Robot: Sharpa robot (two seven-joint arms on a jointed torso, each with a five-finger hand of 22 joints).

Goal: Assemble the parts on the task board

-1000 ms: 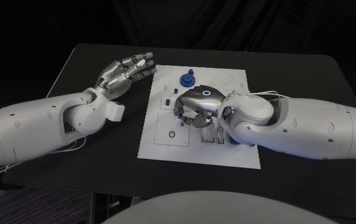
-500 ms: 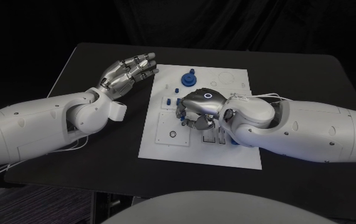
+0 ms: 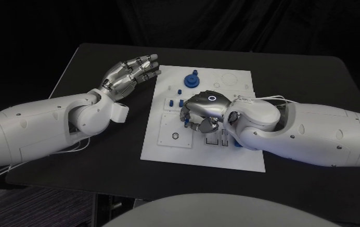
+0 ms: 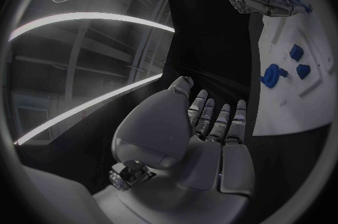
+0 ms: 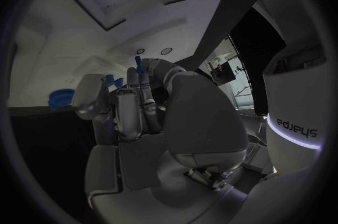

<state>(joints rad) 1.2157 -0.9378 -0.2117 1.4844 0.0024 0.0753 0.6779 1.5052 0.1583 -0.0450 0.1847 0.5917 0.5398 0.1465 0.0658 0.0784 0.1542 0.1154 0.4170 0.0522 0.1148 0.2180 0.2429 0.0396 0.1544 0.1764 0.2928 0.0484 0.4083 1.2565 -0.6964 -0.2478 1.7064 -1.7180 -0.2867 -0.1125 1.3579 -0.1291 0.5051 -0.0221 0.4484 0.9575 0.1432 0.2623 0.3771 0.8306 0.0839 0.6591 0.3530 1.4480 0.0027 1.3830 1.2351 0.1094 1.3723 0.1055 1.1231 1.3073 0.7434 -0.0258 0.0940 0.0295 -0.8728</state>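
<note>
Matte black table: left hand spread empty, right hand pinching blue peg

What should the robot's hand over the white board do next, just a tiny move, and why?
Probably lower the right hand a little and put the small blue part it holds into the board. That silver hand is curled over the middle of the white task board, with blue pieces showing at its fingertips, and it holds one of them. The left hand waits open beside the board.
</note>
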